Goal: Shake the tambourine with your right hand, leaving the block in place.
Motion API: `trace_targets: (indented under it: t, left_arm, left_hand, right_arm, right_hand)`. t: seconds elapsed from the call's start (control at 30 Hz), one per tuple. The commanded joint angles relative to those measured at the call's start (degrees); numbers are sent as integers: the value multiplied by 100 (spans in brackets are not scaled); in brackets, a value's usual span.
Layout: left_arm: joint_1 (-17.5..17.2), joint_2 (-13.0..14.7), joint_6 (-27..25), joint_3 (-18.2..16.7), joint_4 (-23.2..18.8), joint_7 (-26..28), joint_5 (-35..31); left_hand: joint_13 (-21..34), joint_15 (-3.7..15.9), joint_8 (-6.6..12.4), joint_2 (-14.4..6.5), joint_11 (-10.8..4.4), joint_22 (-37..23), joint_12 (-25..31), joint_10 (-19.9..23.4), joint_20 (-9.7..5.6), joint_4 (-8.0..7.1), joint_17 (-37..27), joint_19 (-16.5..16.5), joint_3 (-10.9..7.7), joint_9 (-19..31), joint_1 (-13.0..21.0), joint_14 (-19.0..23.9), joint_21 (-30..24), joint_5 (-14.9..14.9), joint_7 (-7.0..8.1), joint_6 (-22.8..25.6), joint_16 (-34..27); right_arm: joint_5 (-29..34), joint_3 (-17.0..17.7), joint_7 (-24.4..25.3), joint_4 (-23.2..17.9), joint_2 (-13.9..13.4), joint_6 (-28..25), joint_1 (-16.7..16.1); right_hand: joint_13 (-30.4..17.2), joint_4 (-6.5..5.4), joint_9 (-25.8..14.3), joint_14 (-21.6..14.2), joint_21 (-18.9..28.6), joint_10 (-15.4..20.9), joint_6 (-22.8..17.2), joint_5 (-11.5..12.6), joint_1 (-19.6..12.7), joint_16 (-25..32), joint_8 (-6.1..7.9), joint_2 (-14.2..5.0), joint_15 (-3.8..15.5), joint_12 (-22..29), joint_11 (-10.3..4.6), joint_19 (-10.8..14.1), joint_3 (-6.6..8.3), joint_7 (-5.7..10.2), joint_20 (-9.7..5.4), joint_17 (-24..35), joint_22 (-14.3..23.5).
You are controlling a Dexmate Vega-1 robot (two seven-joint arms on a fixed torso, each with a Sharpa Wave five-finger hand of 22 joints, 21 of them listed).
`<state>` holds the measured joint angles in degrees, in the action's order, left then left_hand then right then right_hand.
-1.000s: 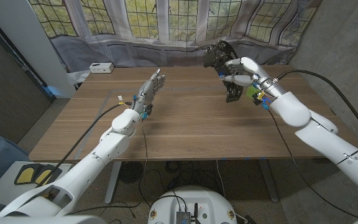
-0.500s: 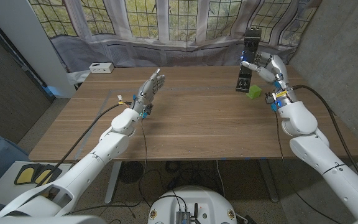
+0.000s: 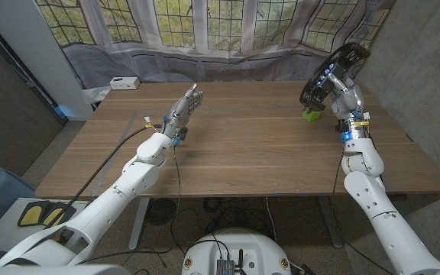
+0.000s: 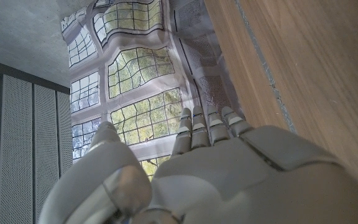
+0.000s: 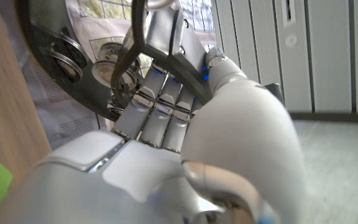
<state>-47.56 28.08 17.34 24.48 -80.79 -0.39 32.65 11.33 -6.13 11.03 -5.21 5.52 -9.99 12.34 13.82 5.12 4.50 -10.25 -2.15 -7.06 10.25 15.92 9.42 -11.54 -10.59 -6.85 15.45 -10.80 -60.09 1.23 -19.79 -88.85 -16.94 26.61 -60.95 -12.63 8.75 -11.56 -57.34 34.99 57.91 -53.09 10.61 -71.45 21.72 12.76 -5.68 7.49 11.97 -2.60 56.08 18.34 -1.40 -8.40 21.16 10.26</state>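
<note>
Tambourine (image 3: 333, 75) gripped in right hand (image 3: 347, 95) fingers (image 5: 160, 102).

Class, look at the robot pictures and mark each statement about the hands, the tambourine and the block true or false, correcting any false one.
1. The right hand holds the tambourine up off the table. True.
2. The green block is in the left hand. False: it sits on the table, below the tambourine.
3. The left hand holds nothing, its fingers stretched out. True.
4. The tambourine lies flat on the table. False: it is raised and tilted in the right hand.
5. A white box sits at the table's far left corner. True.
</note>
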Motion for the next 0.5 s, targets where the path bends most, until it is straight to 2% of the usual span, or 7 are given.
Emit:
trace_targets:
  t: [0.03,0.17,0.23,0.37,0.5]
  left_arm:
    - [-68,51,-52,8,-130,37,-17]
    - [-92,71,-83,9,-176,43,-12]
    - [-104,76,-100,10,-192,50,-6]
    - [-122,86,-129,10,-213,60,1]
    - [-133,85,-105,4,-211,67,-5]
  left_hand:
    - [9,27,-15,-37,-6,-34,-3,17,38,37,-10,31,-16,12,-40,-29,23,3,25,36,-3]
    - [9,29,-15,-37,-4,-35,0,26,39,37,-10,30,-16,12,-41,-28,23,3,26,36,-3]
    - [9,25,-16,-37,-2,-35,0,27,39,38,-10,30,-17,12,-42,-28,23,3,28,34,-3]
    - [9,24,-16,-37,4,-35,0,28,38,38,-10,27,-17,12,-42,-28,21,3,26,35,-3]
    - [9,26,-16,-37,-8,-35,-2,23,39,39,-10,28,-18,12,-43,-25,21,3,26,35,-4]
  right_arm:
    - [-2624,423,-546,380,519,-644,53]
    - [-2022,342,-631,458,321,-446,55]
    - [-1553,257,-517,447,144,-272,28]
    - [120,-11,409,231,-458,246,-132]
    - [1656,-220,1431,-106,-1029,364,-251]
  right_hand:
    - [-33,-42,-30,-110,32,13,-603,40,-273,-33,31,-340,530,-13,-30,-47,20,638,-82,22,18]
    - [-34,-47,-31,-101,39,-1,-604,41,-265,-46,31,-341,523,-17,-23,-60,19,637,-84,20,18]
    - [-35,-50,-31,-91,38,-5,-594,41,-259,-56,27,-341,519,-18,-14,-79,19,643,-86,19,18]
    - [-36,-57,-32,-83,43,-11,-577,41,-248,-65,20,-345,513,-19,-9,-97,17,641,-76,20,18]
    - [-38,-56,-34,-72,52,-11,-574,42,-244,-74,19,-343,513,-17,50,-116,16,612,-57,27,17]
